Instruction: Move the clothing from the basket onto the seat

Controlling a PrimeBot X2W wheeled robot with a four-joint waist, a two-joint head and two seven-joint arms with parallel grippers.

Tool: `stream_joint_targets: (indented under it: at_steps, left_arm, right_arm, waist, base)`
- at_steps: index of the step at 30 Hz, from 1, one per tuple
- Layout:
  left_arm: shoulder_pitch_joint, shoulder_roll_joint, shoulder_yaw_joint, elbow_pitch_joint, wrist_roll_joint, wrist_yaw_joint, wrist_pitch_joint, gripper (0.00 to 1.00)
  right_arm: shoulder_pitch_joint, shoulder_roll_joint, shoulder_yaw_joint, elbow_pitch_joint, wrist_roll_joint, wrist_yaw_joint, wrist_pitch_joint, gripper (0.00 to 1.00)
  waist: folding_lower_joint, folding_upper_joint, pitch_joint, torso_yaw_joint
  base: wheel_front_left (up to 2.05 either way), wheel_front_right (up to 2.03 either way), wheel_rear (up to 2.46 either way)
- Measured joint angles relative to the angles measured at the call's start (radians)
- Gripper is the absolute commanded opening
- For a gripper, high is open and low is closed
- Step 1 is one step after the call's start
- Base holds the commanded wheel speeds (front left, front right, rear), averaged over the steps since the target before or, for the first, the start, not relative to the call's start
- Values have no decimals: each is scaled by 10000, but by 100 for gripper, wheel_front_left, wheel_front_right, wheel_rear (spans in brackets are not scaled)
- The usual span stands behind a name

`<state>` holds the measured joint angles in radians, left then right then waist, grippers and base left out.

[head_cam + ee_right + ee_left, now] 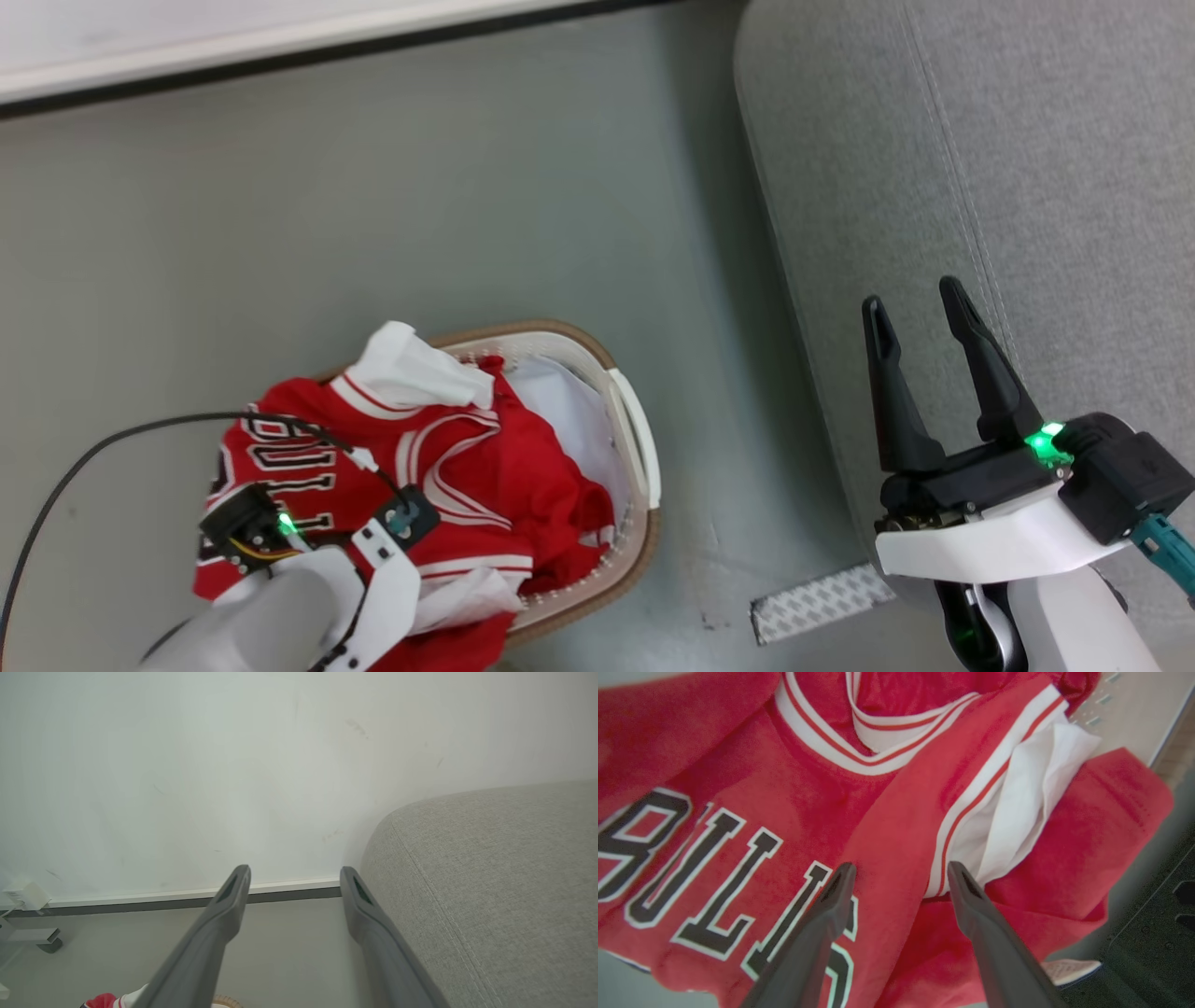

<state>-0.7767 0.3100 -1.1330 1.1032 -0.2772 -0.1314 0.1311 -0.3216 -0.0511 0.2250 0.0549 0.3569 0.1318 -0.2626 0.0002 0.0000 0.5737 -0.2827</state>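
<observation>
Nearest the head camera, the left forearm hangs over the basket, red jersey heaped inside — none on the grey seat right of the basket, where the right gripper stands spread. Left wrist view: the left gripper, spread, hovers over the jersey, gripping nothing. Right wrist view: parted fingers beside the seat — everything's left to do, I'd judge.

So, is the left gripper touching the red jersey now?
Cannot tell. In the left wrist view the open left gripper points down at the red jersey with its tips close to the cloth, but neither contact nor a gap shows plainly.
</observation>
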Motion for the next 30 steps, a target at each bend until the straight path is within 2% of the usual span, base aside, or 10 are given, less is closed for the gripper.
stream_joint_targets:
  at_steps: [5, 10, 14, 22, 26, 27, 28, 30]
  left_arm:
    - [-457, 679, -1032, -903, -1152, 0, 880, 100]
    - [-1173, 1164, -1344, -1636, -1590, 0, 1308, 100]
    - [-1243, 1463, -1452, -2169, -1902, 0, 2090, 100]
    - [-1402, 2038, -1490, -3342, -1801, 0, 2913, 100]
    - [-1405, 2073, -1488, -3630, -1875, 0, 3039, 100]
    - [-1403, 2065, -1492, -3697, -1873, 0, 3074, 47]
    - [-1402, 2061, -1494, -3737, -1873, 0, 3070, 0]
    - [-1337, 2056, -1490, -3893, -1862, 2, 3058, 0]
  right_arm:
    - [-152, 0, 226, -176, 253, 0, 0, 100]
    - [-254, -2, 307, -278, 474, 0, 0, 100]
    - [-356, 2, 460, -286, 554, 0, 0, 100]
    - [-597, 2, 527, -399, 662, 0, 0, 100]
    - [-669, 2, 508, -420, 675, 0, 0, 100]
    - [-678, 2, 512, -414, 671, 0, 0, 100]
    - [-691, 2, 508, -410, 669, 0, 0, 100]
    - [-718, 4, 487, -370, 637, 0, 0, 100]
  waist:
    - [0, 0, 512, -317]
    - [0, 0, 997, -431]
    - [-1, 0, 1368, -469]
    - [-1, 0, 1993, -515]
    - [-1, -1, 2290, -506]
    - [-1, 0, 2350, -494]
    - [-1, -1, 2394, -480]
    - [-1, 0, 2416, -441]
  base:
    - [0, 0, 0]
    - [0, 0, 0]
    - [0, 0, 0]
    - [0, 0, 0]
    - [0, 0, 0]
    - [0, 0, 0]
    - [0, 0, 0]
    - [0, 0, 0]
